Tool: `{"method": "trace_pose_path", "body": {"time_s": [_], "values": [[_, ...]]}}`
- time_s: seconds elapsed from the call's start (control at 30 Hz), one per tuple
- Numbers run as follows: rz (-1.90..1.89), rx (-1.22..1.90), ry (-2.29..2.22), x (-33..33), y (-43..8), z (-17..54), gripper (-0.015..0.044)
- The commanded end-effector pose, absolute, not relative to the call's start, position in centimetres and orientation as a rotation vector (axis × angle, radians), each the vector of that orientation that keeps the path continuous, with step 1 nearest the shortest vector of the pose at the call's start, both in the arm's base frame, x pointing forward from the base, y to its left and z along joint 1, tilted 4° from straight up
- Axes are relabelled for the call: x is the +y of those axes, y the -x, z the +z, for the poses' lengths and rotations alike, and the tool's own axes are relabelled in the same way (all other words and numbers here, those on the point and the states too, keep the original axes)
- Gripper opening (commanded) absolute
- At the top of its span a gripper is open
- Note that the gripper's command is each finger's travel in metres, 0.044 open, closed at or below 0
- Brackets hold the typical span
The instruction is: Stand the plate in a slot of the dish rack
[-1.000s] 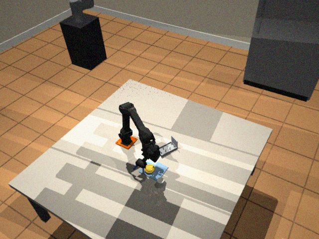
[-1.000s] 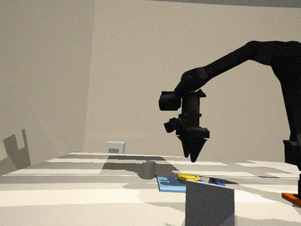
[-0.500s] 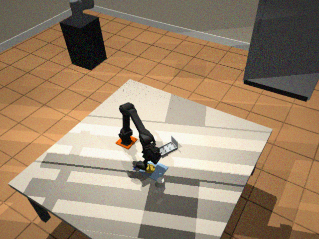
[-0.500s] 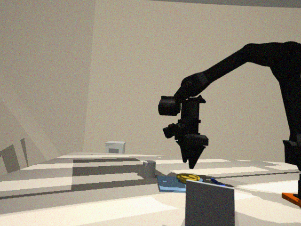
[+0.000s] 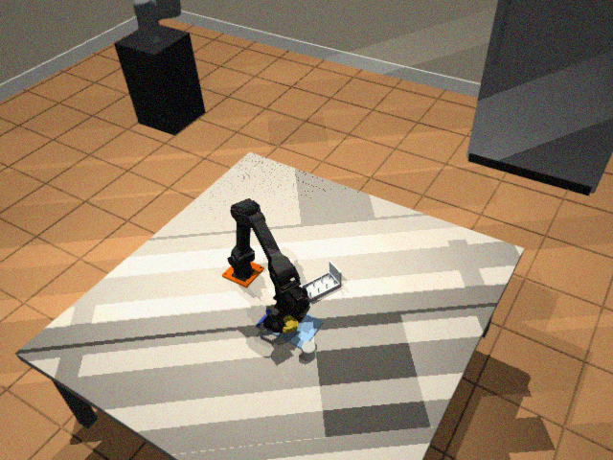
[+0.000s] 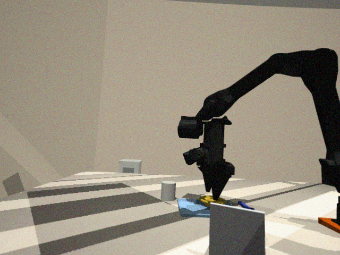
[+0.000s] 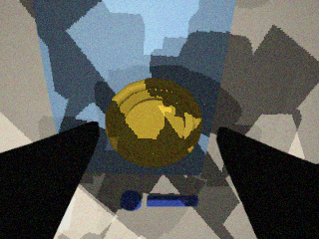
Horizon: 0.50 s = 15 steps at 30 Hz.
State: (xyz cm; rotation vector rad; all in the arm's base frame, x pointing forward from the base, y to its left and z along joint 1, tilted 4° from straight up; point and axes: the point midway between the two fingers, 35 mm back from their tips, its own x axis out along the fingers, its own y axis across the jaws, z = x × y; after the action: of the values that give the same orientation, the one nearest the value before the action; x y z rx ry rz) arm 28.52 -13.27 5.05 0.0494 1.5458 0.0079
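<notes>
The yellow round plate (image 5: 289,325) (image 6: 205,202) (image 7: 145,123) lies flat on the blue board (image 5: 310,327) (image 6: 189,205) (image 7: 169,15). My gripper (image 6: 212,194) (image 7: 159,130) is open and empty and points down, low over the plate. In the wrist view one fingertip shows on each side of the plate, with a gap to its rim. The arm partly covers the plate in the top view. The grey dish rack (image 5: 325,292) stands on the table, with a tall end panel (image 5: 334,271) (image 6: 236,233); its slots are hidden in the exterior view.
A blue utensil (image 5: 261,317) (image 6: 245,205) (image 7: 171,201) lies beside the board, on the arm base's side. A whitish cylinder (image 5: 308,347) (image 6: 168,191) stands by the board's far side. The orange base plate (image 5: 255,269) (image 6: 327,222) sits under the arm.
</notes>
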Motion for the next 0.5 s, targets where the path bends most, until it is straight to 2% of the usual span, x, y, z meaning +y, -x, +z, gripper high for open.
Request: {"method": "trace_pose_path", "body": {"time_s": [0.0, 0.47], "values": [[0.012, 1.559, -0.062, -13.0, -28.3, 3.9, 0.04], [0.012, 1.559, -0.062, -12.9, -28.3, 2.9, 0.0391]]}}
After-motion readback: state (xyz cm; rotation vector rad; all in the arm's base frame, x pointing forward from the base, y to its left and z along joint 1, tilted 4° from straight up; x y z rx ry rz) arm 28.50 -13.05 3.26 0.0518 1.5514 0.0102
